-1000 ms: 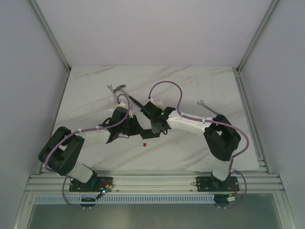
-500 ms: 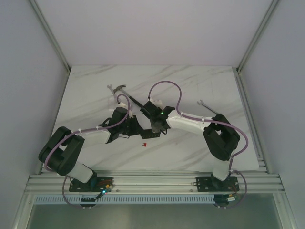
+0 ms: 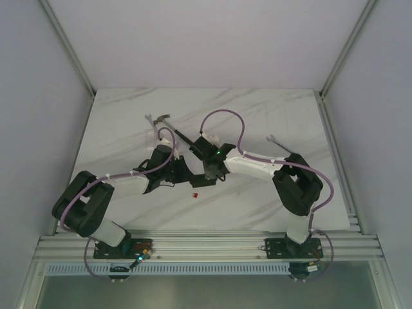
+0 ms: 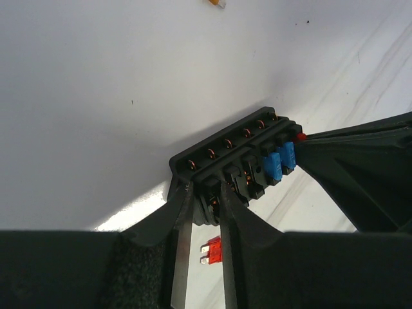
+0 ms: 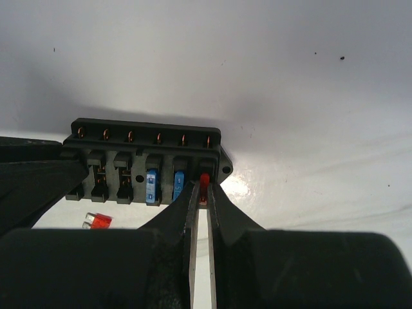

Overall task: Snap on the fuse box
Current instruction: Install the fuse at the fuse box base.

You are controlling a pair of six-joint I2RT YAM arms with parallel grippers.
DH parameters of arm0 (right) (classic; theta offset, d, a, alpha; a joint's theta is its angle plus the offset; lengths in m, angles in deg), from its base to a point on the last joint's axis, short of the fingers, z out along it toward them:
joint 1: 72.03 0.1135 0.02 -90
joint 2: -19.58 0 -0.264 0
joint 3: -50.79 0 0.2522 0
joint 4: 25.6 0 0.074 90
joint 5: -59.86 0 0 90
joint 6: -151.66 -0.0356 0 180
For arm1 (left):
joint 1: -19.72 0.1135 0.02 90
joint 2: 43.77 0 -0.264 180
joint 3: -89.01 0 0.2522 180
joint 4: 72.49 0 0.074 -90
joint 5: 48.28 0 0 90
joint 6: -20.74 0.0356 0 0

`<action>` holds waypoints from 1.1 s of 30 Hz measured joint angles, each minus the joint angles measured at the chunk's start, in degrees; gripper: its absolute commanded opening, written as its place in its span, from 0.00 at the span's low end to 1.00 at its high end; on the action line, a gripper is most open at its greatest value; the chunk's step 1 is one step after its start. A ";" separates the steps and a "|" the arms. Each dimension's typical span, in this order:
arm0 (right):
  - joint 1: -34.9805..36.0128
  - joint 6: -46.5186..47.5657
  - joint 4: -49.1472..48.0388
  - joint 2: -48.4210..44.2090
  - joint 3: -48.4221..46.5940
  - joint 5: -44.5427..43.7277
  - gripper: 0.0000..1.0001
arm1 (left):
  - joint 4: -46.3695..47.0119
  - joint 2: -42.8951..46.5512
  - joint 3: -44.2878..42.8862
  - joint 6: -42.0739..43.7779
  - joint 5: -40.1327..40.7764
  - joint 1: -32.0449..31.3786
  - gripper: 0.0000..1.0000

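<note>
Fuse box (image 5: pixel 145 145), red fuse (image 5: pixel 204 180) in R fingers (image 5: pixel 182 222)

A white, grey-veined table (image 3: pixel 257 116) carries a black-handled hammer (image 3: pixel 177 134) lying diagonally at its far left and a small silver wrench (image 3: pixel 277 143) well apart on the right. A tiny loose red fuse (image 3: pixel 195 195) lies flat near the middle. A small orange piece (image 4: pixel 217 2) shows at the left wrist view's top edge.

A white, grey-veined counter (image 3: pixel 270 116) sits boxed in by plain pale walls (image 3: pixel 206 38) on three sides. Aluminium posts (image 3: pixel 67 48) rise at its far corners, and a ribbed aluminium rail (image 3: pixel 206 243) runs along its near edge. Light is soft and even.
</note>
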 measured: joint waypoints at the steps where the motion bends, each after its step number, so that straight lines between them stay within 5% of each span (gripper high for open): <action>1: 0.00 0.11 0.00 0.02 0.00 0.00 0.00 | 0.00 0.00 0.00 -0.02 -0.02 0.02 0.29; 13: 0.02 1.81 -0.15 0.24 -0.20 0.37 0.00 | 0.00 -0.02 0.00 -0.02 0.00 0.02 0.30; 24: -0.50 2.36 0.81 -1.68 -0.17 1.53 0.33 | -0.04 0.13 0.00 -1.03 -0.02 -0.11 0.33; 33: -1.03 1.22 1.38 -2.19 -0.17 2.43 0.23 | -0.31 0.17 0.00 -1.25 -0.09 -0.26 0.35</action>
